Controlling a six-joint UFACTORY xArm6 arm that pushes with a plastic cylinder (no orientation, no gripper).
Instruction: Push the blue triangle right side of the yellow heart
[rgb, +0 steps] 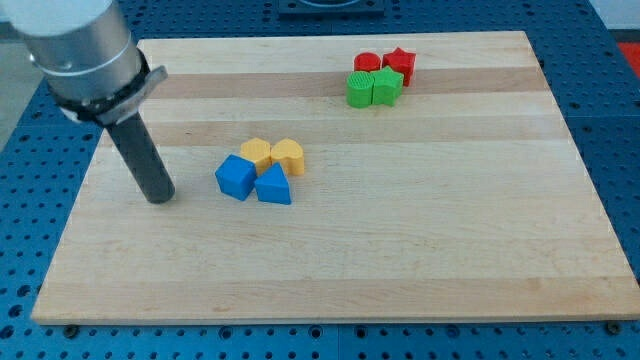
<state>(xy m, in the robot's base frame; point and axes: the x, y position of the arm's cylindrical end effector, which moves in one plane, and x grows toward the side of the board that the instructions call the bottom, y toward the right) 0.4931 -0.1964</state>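
Note:
The blue triangle (273, 187) lies on the wooden board (400, 250), left of centre. It touches a blue cube-like block (236, 177) on its left. Just above it sit two yellow blocks side by side: a yellow heart (288, 156) on the right and a yellow hexagonal block (257, 153) on the left. My tip (160, 198) rests on the board to the view's left of this cluster, about a block's width from the blue cube. It touches no block.
Near the view's top right of centre stand a red round block (367, 63), a red star (400, 64), a green star-like block (360, 88) and a green round block (386, 86), bunched together. Blue perforated table surrounds the board.

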